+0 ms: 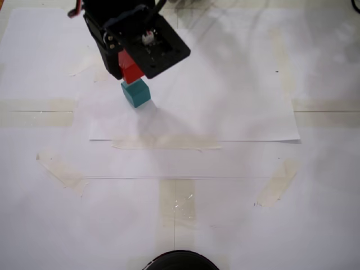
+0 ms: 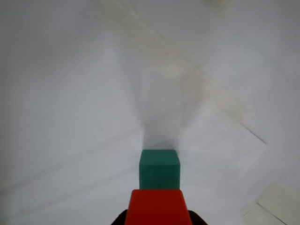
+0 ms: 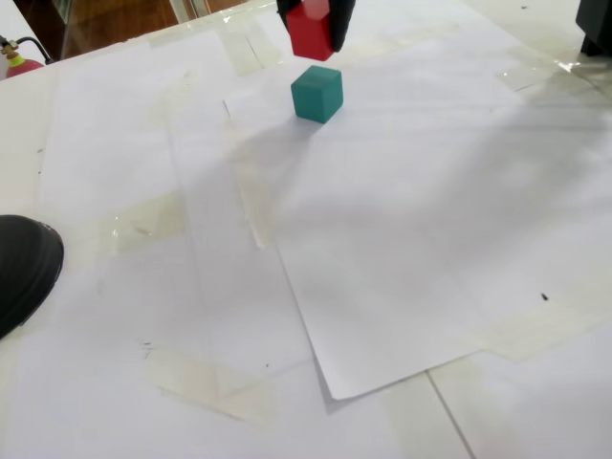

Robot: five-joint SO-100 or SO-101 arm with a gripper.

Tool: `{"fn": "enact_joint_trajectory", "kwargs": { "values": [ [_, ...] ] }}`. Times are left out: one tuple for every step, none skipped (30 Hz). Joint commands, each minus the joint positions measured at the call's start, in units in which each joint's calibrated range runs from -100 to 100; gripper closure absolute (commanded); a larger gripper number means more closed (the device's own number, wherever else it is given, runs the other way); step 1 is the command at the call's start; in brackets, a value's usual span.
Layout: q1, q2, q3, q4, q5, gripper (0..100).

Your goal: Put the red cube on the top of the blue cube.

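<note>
The red cube (image 1: 131, 70) hangs in the air, held by my black gripper (image 1: 128, 66), which is shut on it. In another fixed view the red cube (image 3: 309, 32) floats a little above and just behind the blue cube (image 3: 316, 94), with a clear gap between them. The blue cube (image 1: 135, 93), teal in colour, rests on white paper. In the wrist view the red cube (image 2: 158, 206) fills the bottom edge and the blue cube (image 2: 159, 169) shows just beyond it. My fingers are mostly hidden.
White paper sheets (image 1: 225, 101) taped to the table cover the whole surface. A dark round object (image 1: 179, 260) sits at the near edge, seen also at the left in another fixed view as a dark round object (image 3: 24, 268).
</note>
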Motion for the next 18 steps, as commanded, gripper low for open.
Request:
{"fn": "enact_joint_trajectory", "kwargs": {
  "values": [
    [0.6, -0.5, -5.7, -1.5, -0.1, 87],
    [0.7, -0.4, -5.9, -1.6, -0.1, 87],
    [0.7, -0.3, -6.1, -1.6, -0.1, 87],
    [0.7, -0.2, -6.2, -1.6, -0.1, 87],
    [0.7, 0.0, -6.3, -1.5, -0.1, 87],
    [0.7, 0.1, -6.3, -1.5, -0.1, 87],
    [0.7, 0.2, -6.3, -1.5, -0.1, 87],
    [0.7, 0.3, -6.3, -1.5, -0.2, 87],
    [0.6, 0.4, -6.3, -1.5, -0.2, 87],
    [0.4, 0.6, -6.3, -1.8, -0.3, 87],
    [0.4, 0.7, -6.3, -1.8, -0.3, 87],
    [0.4, 0.8, -6.3, -1.8, -0.4, 87],
    [0.4, 1.0, -6.3, -1.9, -0.4, 87],
    [0.4, 1.1, -6.3, -1.9, -0.5, 87],
    [0.4, 1.3, -6.3, -1.9, -0.5, 87],
    [0.4, 1.4, -6.3, -1.9, -0.5, 87],
    [0.4, 1.5, -6.3, -1.9, -0.5, 87],
    [0.4, 1.5, -6.3, -1.9, -0.4, 87]
  ]
}}
